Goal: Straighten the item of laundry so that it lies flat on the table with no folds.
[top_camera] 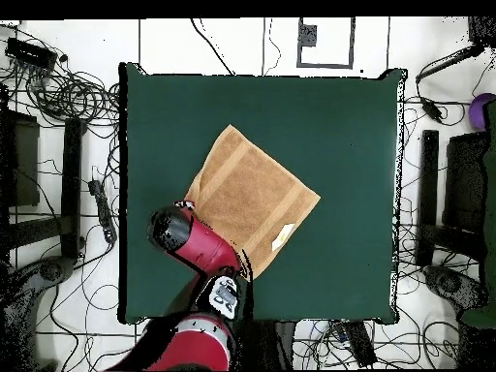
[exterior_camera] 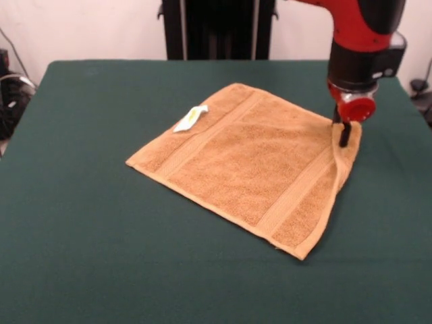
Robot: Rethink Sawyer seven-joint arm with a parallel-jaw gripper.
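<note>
A golden-tan towel (exterior_camera: 246, 165) lies spread as a diamond at the centre of the dark green worktop (exterior_camera: 81, 236). Its white-yellow tag (exterior_camera: 191, 118) sits at the upper-left edge. At right of the frame, the gripper (exterior_camera: 343, 135) pinches the towel's raised right corner, the edge below it curling up.

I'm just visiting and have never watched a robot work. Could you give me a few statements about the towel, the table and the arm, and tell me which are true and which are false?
1. The towel lies spread on the green table. True.
2. The gripper hangs over the middle of the towel. False: it is at one corner, where the cloth is raised off the table.
3. A small white-yellow tag shows near one edge of the towel. True.
4. The towel is rolled into a ball. False: it is mostly flat, with woven bands showing.
5. The towel hangs over the table's edge. False: it lies well inside.
</note>
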